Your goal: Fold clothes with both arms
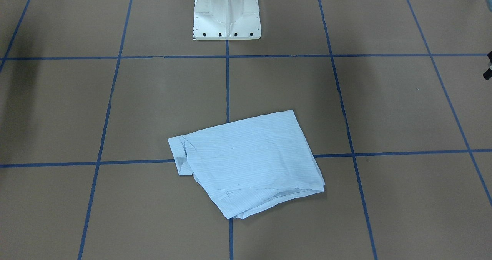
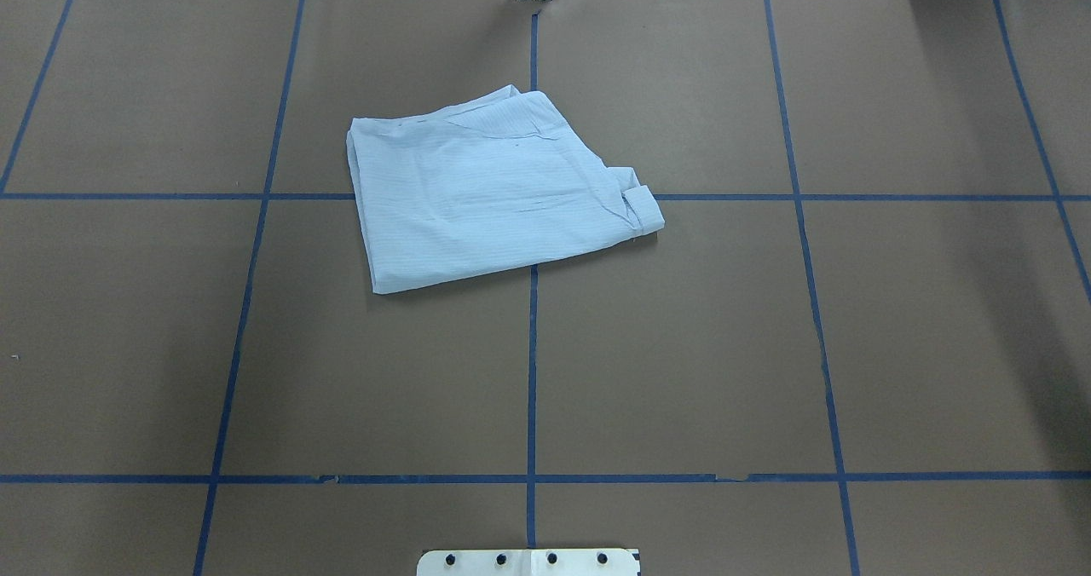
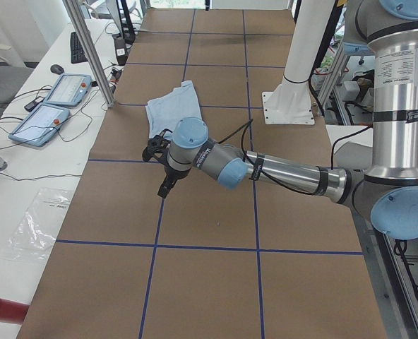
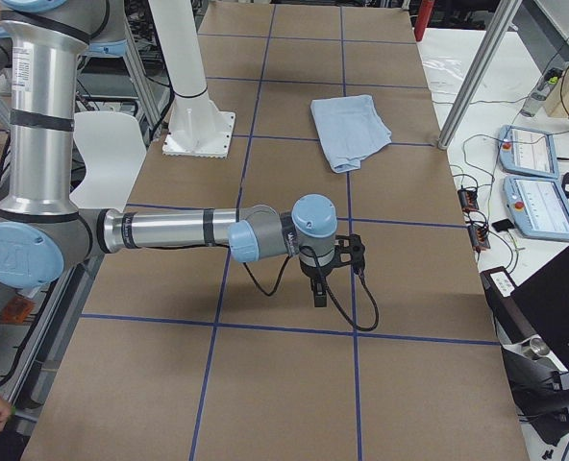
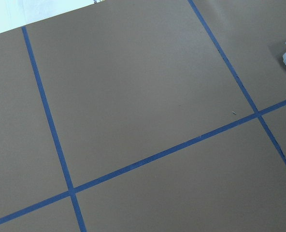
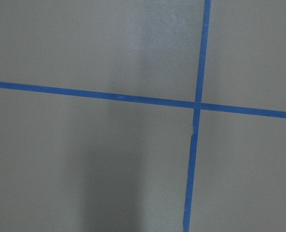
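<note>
Overhead exterior is showing the shirt lying folded, askew, across the centre tape line. The left gripper and right gripper are hovering well away, and I cannot tell how their jaws stand. To my eye, any squaring is wanting gentle edge pinches.

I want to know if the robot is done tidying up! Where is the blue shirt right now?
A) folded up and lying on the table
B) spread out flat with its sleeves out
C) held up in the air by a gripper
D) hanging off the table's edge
A: the shirt lies folded into a compact shape on the table, with nothing holding it.
</note>
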Robot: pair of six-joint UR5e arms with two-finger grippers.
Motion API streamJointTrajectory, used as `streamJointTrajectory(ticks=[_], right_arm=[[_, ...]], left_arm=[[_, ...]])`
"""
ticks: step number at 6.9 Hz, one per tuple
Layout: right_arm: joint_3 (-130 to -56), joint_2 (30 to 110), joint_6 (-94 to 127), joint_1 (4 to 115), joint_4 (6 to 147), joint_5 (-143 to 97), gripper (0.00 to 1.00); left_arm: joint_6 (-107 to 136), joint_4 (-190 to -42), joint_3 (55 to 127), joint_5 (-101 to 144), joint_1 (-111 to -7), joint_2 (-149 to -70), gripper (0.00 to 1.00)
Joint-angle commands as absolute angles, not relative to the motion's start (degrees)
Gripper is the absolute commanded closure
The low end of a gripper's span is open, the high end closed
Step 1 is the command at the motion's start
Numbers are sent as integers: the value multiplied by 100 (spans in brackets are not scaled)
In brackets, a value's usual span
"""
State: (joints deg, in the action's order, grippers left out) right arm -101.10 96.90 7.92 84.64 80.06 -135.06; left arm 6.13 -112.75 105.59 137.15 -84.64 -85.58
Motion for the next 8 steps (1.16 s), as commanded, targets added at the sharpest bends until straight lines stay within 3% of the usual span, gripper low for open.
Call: streamJointTrajectory(ticks=[1,8], right_arm=[[-10081,9677,800,8455,8007,-13509,0],[-10055,9615,800,8455,7998,-13648,0]], left_arm=[[615,-11276,10564,13720,-8464,-8561,0],[606,-11276,10538,13728,-8464,-8561,0]])
